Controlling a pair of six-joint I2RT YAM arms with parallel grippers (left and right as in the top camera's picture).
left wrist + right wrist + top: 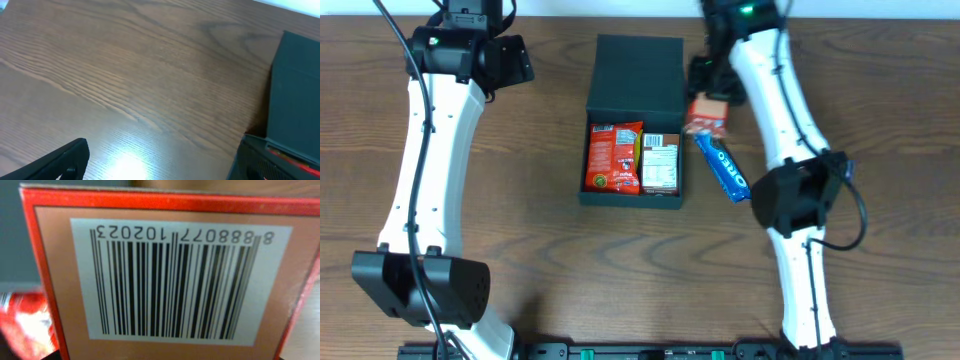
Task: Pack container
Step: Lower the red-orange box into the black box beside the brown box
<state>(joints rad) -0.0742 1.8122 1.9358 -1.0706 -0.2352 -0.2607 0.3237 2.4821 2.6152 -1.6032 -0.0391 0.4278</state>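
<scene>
Right hand: clamped on a small red cardboard carton. In the right wrist view the carton fills the frame, showing a white barcode label on a brown panel with a red border. The fingers themselves are out of sight there.

The carton sits just beside the right wall of the container, a matte black, shallow, square cardboard box. Whether they touch cannot be told.

The container is at the middle of the brown wood-grain tabletop, between the two arms. Its flat flap lid is open and laid back on the far side.

Inside, side by side: a red snack packet on the left and a packet with a white label on the right.

A blue Oreo packet lies diagonally on the tabletop just right of the container, below the carton.

Left hand: fingers apart, holding nothing, over bare tabletop to the left of the lid.
</scene>
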